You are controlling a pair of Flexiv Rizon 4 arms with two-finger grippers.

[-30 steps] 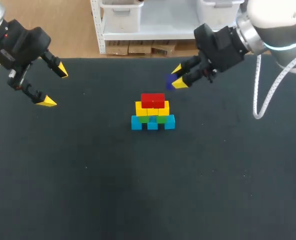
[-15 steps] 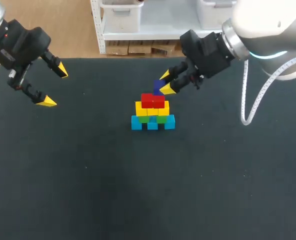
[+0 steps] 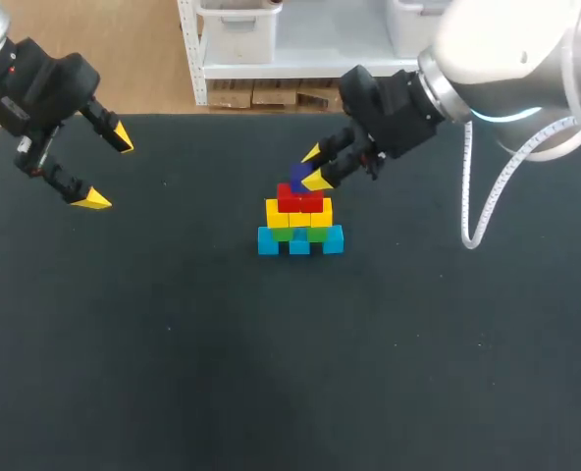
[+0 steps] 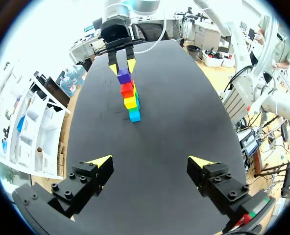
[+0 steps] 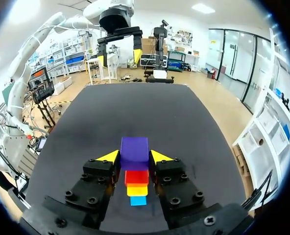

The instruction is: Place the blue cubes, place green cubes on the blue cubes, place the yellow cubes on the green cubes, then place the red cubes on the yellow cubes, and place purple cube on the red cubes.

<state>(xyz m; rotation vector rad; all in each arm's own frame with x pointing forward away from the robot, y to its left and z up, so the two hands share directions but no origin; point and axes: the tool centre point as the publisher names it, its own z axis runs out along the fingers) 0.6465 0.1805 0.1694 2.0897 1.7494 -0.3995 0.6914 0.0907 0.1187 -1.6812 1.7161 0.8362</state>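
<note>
A small pyramid stands mid-table: blue cubes (image 3: 300, 241) at the bottom, then green cubes (image 3: 296, 234), yellow cubes (image 3: 298, 213) and red cubes (image 3: 300, 199). My right gripper (image 3: 315, 168) is shut on the purple cube (image 3: 299, 177), holding it directly over the red cubes; I cannot tell if it touches them. The right wrist view shows the purple cube (image 5: 134, 152) between the fingers, with red (image 5: 136, 176), yellow (image 5: 137, 190) and blue (image 5: 138, 200) beneath. My left gripper (image 3: 108, 169) hangs open and empty at the table's far left, well away from the stack (image 4: 130, 100).
The black table (image 3: 173, 353) carries nothing but the stack. The table's back edge runs just behind both arms.
My right arm has carried the purple cube leftward, from the stack's right to directly over the red cubes. The left arm and the stack have stayed put.
</note>
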